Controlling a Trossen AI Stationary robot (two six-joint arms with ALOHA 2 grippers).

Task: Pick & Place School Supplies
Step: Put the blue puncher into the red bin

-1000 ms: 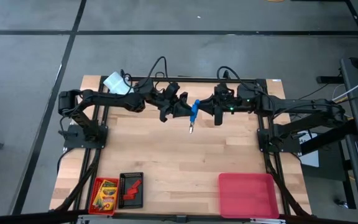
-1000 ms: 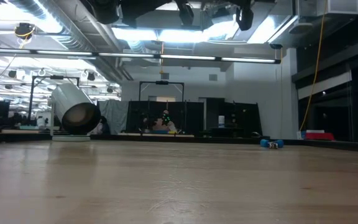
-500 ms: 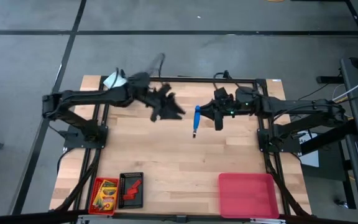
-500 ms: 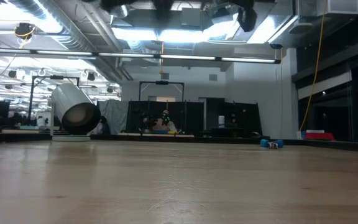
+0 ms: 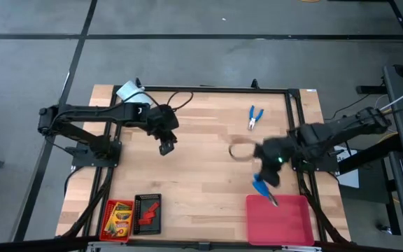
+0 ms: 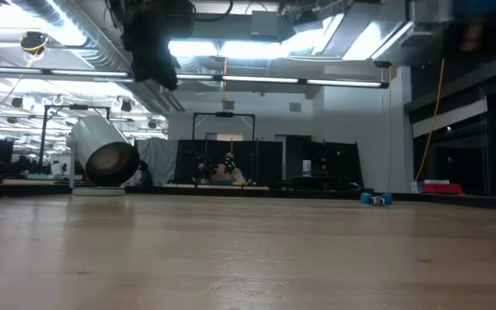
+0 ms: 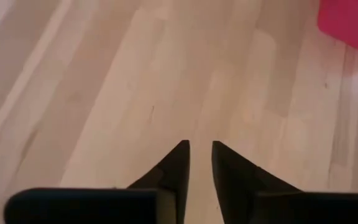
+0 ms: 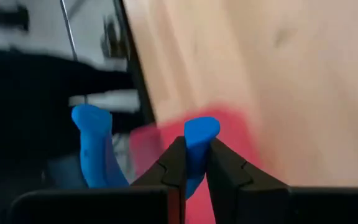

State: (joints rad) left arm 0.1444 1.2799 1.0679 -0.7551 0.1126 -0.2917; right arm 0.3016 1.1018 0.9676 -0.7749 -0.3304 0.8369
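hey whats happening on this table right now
A two-arm robot is sorting school supplies. The right end effector is shut on a blue-handled plier tool, carrying it at the edge of the red tray in the table's near right corner. The left end effector hangs empty over bare wood, its fingers close together. A second blue-handled tool lies on the table at the far side. At the near left, a crayon box sits in a small red tray and red pieces in a black one.

Overhead light is falling evenly; ceiling strip lights (image 6: 257,43) are glaring in low view. Right gripper (image 5: 271,168) is smearing with motion blur; right wrist view is blurring heavily.
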